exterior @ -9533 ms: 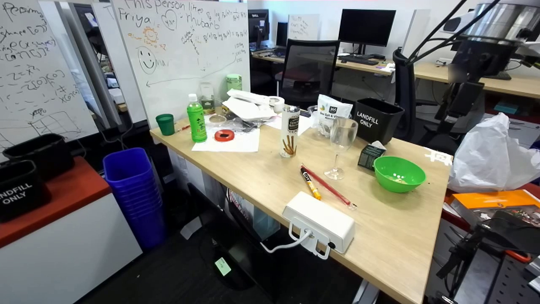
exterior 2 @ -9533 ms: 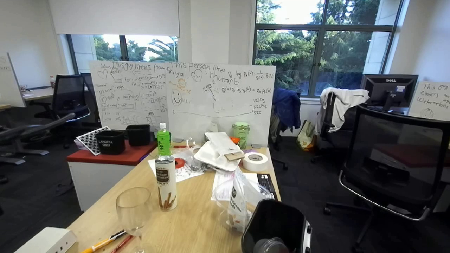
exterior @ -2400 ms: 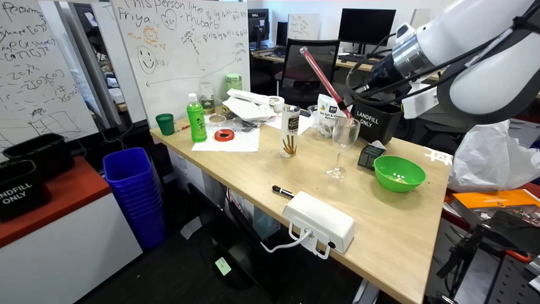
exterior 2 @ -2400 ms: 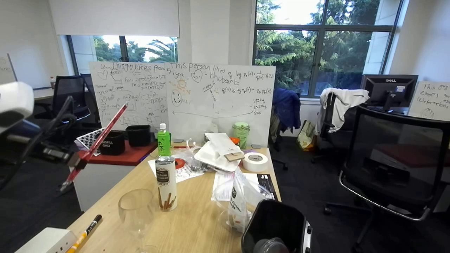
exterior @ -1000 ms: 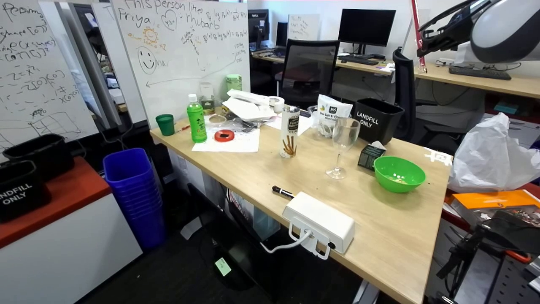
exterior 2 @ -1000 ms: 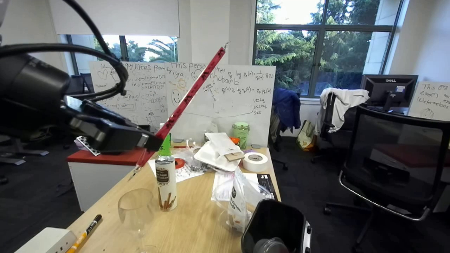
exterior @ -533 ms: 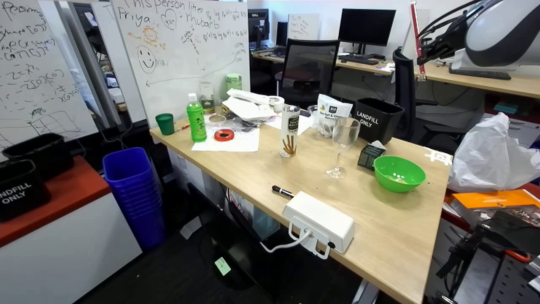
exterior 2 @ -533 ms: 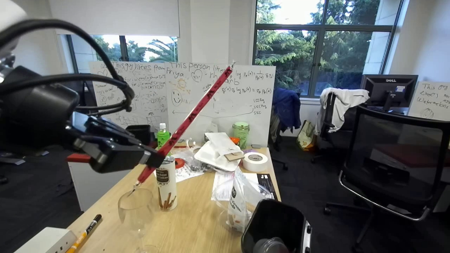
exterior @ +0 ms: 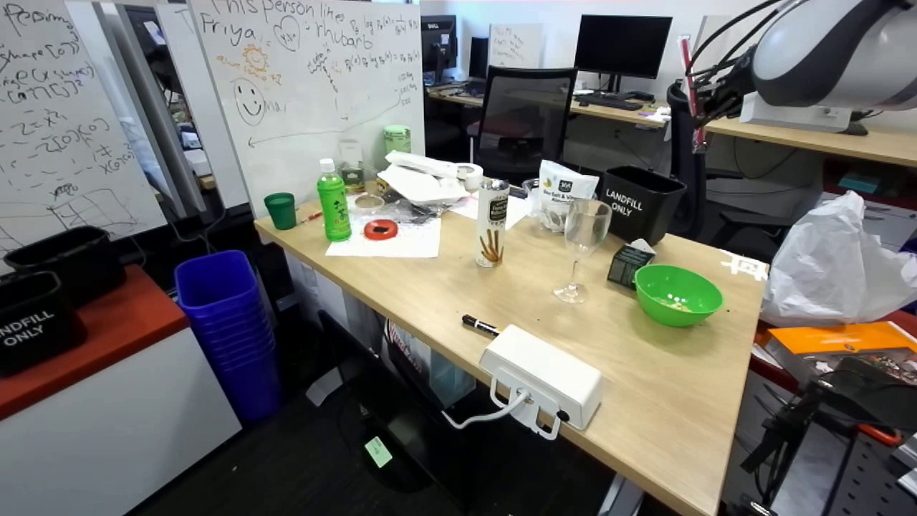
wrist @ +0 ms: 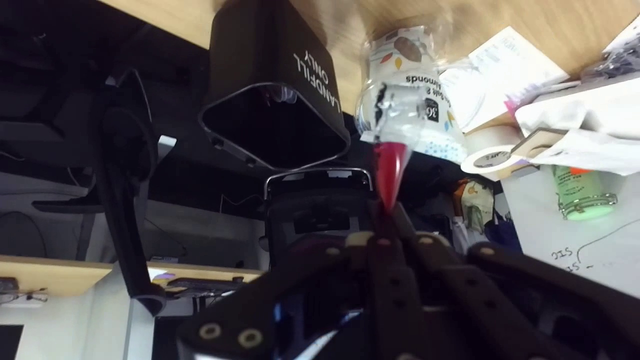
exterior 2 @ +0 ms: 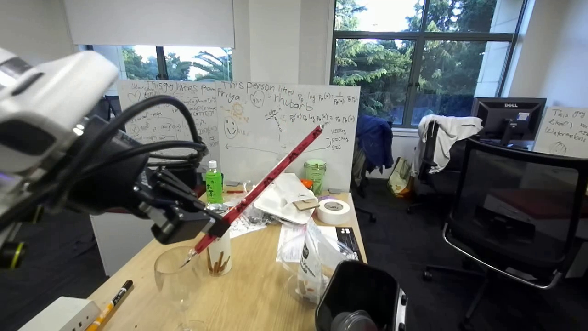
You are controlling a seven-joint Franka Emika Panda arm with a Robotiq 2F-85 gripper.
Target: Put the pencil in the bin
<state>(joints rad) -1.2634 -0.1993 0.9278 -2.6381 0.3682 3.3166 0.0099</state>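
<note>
The gripper point(exterior 2: 218, 225) pinches the red pencil point(exterior 2: 275, 173), tilted in the air and apart from the black bin point(exterior: 653, 218) on the counter point(exterior: 645, 373), with a white bag point(exterior: 562, 193) just beside that bin and, well away from it, a green bottle point(exterior: 334, 208) upright.
</note>
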